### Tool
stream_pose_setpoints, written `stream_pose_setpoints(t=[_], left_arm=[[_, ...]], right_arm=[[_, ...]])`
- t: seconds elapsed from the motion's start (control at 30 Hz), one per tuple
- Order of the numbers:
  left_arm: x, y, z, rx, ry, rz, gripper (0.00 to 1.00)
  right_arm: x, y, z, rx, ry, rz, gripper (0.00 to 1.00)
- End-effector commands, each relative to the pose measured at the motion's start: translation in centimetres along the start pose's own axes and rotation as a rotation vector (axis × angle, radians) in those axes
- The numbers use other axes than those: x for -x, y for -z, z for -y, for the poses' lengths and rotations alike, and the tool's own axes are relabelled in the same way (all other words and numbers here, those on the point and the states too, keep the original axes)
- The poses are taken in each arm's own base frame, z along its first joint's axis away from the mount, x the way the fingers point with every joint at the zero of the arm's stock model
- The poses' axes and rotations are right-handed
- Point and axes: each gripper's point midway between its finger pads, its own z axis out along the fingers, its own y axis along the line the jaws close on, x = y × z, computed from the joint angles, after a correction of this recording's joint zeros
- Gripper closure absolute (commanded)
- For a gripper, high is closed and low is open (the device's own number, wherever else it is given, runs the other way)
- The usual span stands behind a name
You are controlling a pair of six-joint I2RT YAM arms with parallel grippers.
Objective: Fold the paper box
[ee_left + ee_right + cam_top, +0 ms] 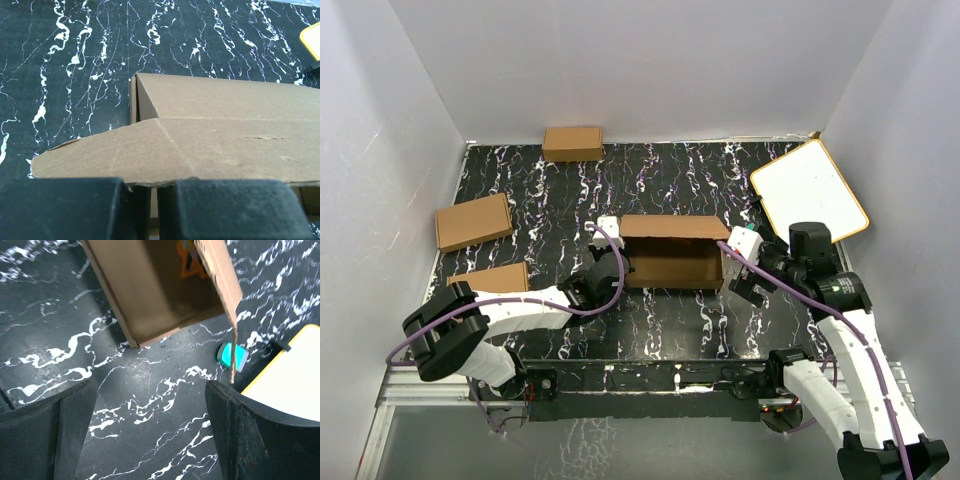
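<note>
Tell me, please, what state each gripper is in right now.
Left gripper: closed, fingertips against a flap of the brown corrugated cardboard box; no grip visible.
Right gripper: open, holding nothing.

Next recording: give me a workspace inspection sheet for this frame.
Surface: black marbled table.
Job's things: paper box mid-table, partly folded, interior open.
Clutter: three small cardboard boxes at left; white board at right; teal item beside it.
Grippers: left gripper shut at the box's left flap; right gripper open, empty, near the box's right end.
Cables: purple cables along both arms.
Surroundings: white walls.
</note>
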Motion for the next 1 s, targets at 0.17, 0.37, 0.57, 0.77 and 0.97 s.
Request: stream_pose_setpoints(t=[0.17,0.37,0.57,0.77,0.97], left_arm=[[-0.5,0.5,0.1,-0.017,0.007,-0.016,1.00],[-0.8,0.5,0.0,-0.020,0.003,-0.022,1.00],[-0.6,0.6,-0.1,-0.018,-0.011,-0.022,1.00],[-0.9,0.5,0.2,-0.025,-0.015,-0.034,1.00],[-1.2,0.4,0.4,-0.028,-0.014,-0.044,1.00]], right_arm=[[8.1,5.5,-2.7,0.204,0.164,0.246,0.11],[11.6,4.5,-0.5,0.232,0.140,0.349,0.14],[13.5,2.6,2.5,0.192,0.147,0.368,0.15],[13.0,-0.7,3.1,0.139,0.203,0.267,0.17],[13.2,-1.5,4.4,0.073,0.242,0.242,0.23]])
